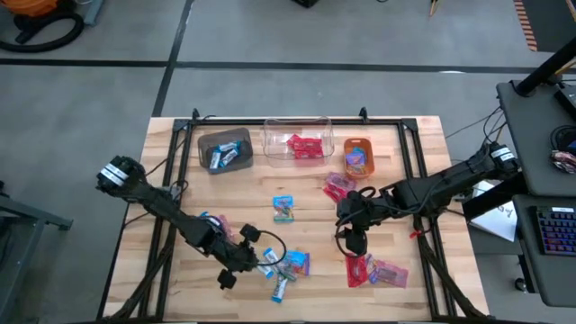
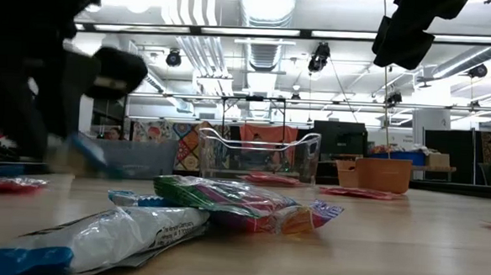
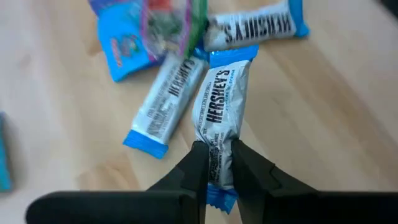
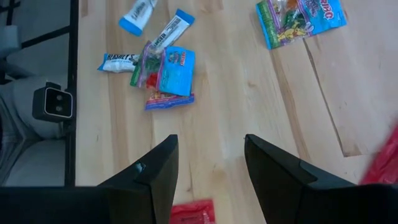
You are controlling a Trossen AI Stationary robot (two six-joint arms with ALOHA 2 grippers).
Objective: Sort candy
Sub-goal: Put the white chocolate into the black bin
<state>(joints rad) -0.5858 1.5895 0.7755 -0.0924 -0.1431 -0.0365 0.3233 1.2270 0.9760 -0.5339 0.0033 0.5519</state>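
- Three blue-and-white candy bars (image 3: 168, 102) lie near the table's (image 1: 432, 144) front edge.
- Left gripper (image 3: 219, 171), low over them, pinches one bar (image 3: 221, 112) by its end.
- Right gripper (image 4: 208, 165), fingers apart, hovers mid-table.

We see three bins in a row along the far edge of the wooden table (image 1: 432, 171), well beyond both grippers: a dark grey bin (image 1: 224, 149) nearest the left gripper's side, a clear bin (image 1: 297, 142) in the middle, and a small orange bin (image 1: 358, 156) just beyond the right gripper. Off the table past the right arm we make out a keyboard (image 1: 556, 236) on a dark desk (image 1: 531, 135), and an orange object (image 1: 36, 7) lies on the grey floor far beyond the left arm.
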